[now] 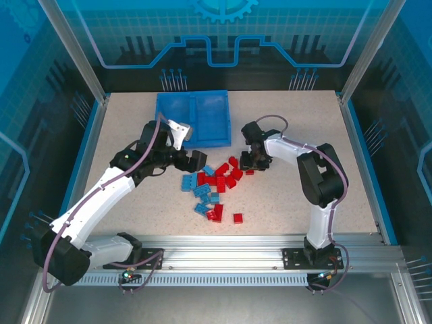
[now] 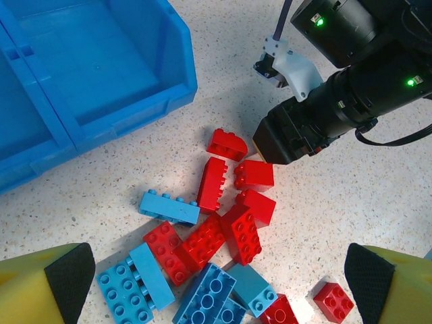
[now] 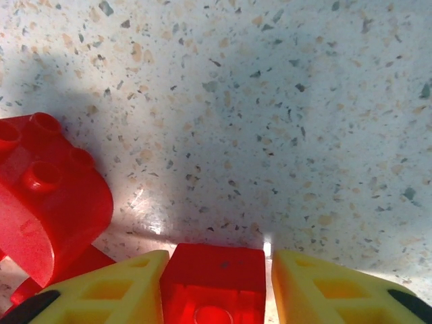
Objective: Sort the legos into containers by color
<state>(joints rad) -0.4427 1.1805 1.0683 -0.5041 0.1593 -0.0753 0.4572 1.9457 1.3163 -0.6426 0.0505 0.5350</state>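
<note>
**No readable text; one gear sign on the back panel**

You will find no word, number or brand that can be read in these views. One sign can be made out: a light blue gear emblem (image 1: 223, 8), drawn at the top middle of the translucent blue back panel (image 1: 135, 27) in the top view. Its upper part is cut by the picture edge. Below it, on the same panel, a light blue outline like a circuit track (image 1: 223, 65) runs from left to right and carries no letters. In the right wrist view, the studs of the small red plastic bricks (image 3: 47, 182) are too blurred for you to tell any lettering.
</note>
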